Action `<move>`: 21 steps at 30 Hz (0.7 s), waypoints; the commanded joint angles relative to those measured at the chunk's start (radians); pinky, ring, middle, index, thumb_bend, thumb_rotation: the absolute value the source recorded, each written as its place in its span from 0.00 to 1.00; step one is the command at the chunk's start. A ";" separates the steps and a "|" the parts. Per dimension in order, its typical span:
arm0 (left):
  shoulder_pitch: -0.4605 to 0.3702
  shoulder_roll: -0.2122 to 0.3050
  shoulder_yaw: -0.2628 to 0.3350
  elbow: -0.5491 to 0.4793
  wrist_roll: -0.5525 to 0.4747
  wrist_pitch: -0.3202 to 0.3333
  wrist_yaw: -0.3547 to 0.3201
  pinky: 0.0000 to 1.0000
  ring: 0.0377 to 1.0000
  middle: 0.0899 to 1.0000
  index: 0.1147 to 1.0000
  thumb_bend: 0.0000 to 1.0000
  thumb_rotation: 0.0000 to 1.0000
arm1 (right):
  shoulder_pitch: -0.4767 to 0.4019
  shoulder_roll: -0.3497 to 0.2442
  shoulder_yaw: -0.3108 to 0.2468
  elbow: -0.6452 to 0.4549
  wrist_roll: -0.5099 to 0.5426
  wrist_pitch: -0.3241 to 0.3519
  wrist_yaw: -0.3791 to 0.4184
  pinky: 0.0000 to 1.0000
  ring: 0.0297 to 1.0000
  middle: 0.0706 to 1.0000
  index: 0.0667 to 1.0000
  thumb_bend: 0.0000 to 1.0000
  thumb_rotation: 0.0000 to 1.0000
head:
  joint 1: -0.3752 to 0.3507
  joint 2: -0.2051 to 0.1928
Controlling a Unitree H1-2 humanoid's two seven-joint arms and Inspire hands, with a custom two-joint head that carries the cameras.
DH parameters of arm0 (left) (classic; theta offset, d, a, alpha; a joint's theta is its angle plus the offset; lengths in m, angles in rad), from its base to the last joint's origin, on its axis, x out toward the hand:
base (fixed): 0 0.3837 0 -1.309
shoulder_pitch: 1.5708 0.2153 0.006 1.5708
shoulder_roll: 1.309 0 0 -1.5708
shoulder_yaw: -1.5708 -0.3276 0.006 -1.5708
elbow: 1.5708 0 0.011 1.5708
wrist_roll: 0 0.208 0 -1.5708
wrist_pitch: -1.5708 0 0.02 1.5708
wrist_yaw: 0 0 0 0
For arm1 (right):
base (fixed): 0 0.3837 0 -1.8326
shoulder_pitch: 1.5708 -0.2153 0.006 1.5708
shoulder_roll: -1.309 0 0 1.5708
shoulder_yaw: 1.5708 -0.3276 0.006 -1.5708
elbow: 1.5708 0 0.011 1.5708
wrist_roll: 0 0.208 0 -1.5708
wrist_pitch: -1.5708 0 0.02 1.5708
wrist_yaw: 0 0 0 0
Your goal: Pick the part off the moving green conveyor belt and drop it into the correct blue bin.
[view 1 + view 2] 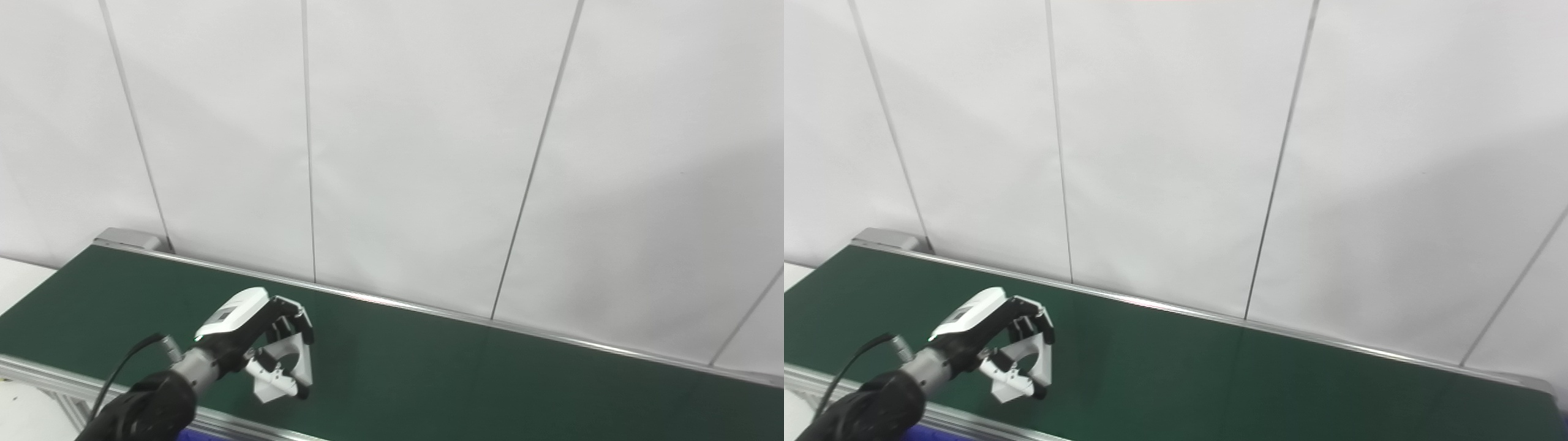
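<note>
White part (283, 367) upright in left hand (257, 340) above belt (490, 373)

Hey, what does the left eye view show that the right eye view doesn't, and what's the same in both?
Only the left eye view: a wider strip of the white surface beyond the belt's left end.
Only the right eye view: the far right end of the dark green conveyor belt, where its silver rail turns the corner.
Both: the left hand, black with a white back, shut on a white ring-shaped plastic part over the belt's near edge, and the white panelled wall. No right hand appears.
</note>
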 commanded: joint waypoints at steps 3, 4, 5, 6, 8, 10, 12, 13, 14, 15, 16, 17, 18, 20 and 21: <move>0.020 0.019 0.032 -0.056 -0.039 -0.008 -0.003 0.41 0.40 0.44 0.45 0.50 0.00 | 0.008 0.024 0.009 -0.047 -0.024 0.008 -0.018 0.77 0.85 0.89 1.00 0.69 0.23 | -0.074 0.032; 0.031 0.018 0.032 -0.058 -0.049 -0.010 -0.007 0.39 0.39 0.44 0.45 0.50 0.00 | 0.011 0.029 0.011 -0.058 -0.033 0.019 -0.016 0.76 0.84 0.89 1.00 0.72 0.29 | -0.093 0.041; 0.040 0.016 0.031 -0.059 -0.057 -0.013 -0.009 0.37 0.37 0.44 0.45 0.50 0.00 | 0.015 0.033 0.012 -0.069 -0.040 0.030 -0.013 0.75 0.84 0.89 1.00 0.76 0.36 | -0.101 0.044; 0.050 0.012 0.030 -0.065 -0.064 -0.006 -0.013 0.37 0.37 0.44 0.45 0.50 0.00 | 0.017 0.037 0.013 -0.080 -0.045 0.040 -0.010 0.75 0.84 0.89 1.00 0.76 0.37 | -0.111 0.052; 0.066 0.003 0.027 -0.079 -0.070 0.009 -0.021 0.34 0.40 0.42 0.44 0.50 0.00 | 0.022 0.042 0.015 -0.098 -0.044 0.059 -0.001 0.75 0.84 0.89 1.00 0.79 0.41 | -0.127 0.085; 0.079 -0.006 0.025 -0.100 -0.079 0.029 -0.034 0.31 0.42 0.41 0.44 0.50 0.00 | 0.027 0.045 0.018 -0.116 -0.042 0.074 0.004 0.76 0.85 0.89 1.00 0.82 0.43 | -0.133 0.113; 0.089 -0.010 0.021 -0.123 -0.085 0.048 -0.049 0.30 0.43 0.41 0.44 0.50 0.00 | 0.031 0.046 0.021 -0.138 -0.045 0.091 0.011 0.76 0.86 0.90 1.00 0.82 0.44 | -0.138 0.146; 0.094 -0.011 0.017 -0.137 -0.082 0.056 -0.057 0.30 0.43 0.40 0.44 0.50 0.00 | 0.031 0.045 0.023 -0.145 -0.048 0.096 0.013 0.77 0.86 0.90 1.00 0.82 0.45 | -0.138 0.149; 0.100 -0.014 0.015 -0.153 -0.083 0.063 -0.064 0.30 0.43 0.40 0.44 0.50 0.00 | 0.031 0.043 0.024 -0.150 -0.050 0.098 0.012 0.77 0.86 0.91 1.00 0.82 0.45 | -0.139 0.169; 0.103 -0.016 0.014 -0.163 -0.084 0.068 -0.070 0.28 0.43 0.40 0.44 0.50 0.00 | 0.031 0.042 0.026 -0.154 -0.051 0.099 0.012 0.78 0.86 0.90 1.00 0.81 0.45 | -0.140 0.173; 0.109 -0.017 0.014 -0.175 -0.091 0.066 -0.075 0.28 0.43 0.39 0.44 0.50 0.00 | 0.034 0.041 0.026 -0.162 -0.050 0.101 0.012 0.78 0.86 0.90 1.00 0.81 0.46 | -0.141 0.189; 0.112 -0.018 0.015 -0.182 -0.097 0.065 -0.078 0.27 0.43 0.39 0.44 0.50 0.00 | 0.035 0.041 0.025 -0.167 -0.049 0.104 0.013 0.79 0.87 0.91 1.00 0.80 0.46 | -0.141 0.189; 0.118 -0.019 0.014 -0.190 -0.105 0.058 -0.080 0.27 0.43 0.39 0.44 0.50 0.00 | 0.037 0.041 0.024 -0.177 -0.048 0.110 0.016 0.79 0.87 0.91 1.00 0.80 0.46 | -0.144 0.210; 0.126 -0.021 0.015 -0.200 -0.127 0.045 -0.083 0.31 0.37 0.41 0.45 0.49 0.00 | 0.039 0.040 0.023 -0.199 -0.049 0.125 0.023 0.80 0.87 0.91 1.00 0.80 0.46 | -0.147 0.229; 0.130 -0.022 0.015 -0.205 -0.134 0.043 -0.084 0.31 0.36 0.41 0.46 0.49 0.00 | 0.040 0.039 0.022 -0.210 -0.050 0.135 0.030 0.80 0.87 0.91 1.00 0.80 0.48 | -0.148 0.242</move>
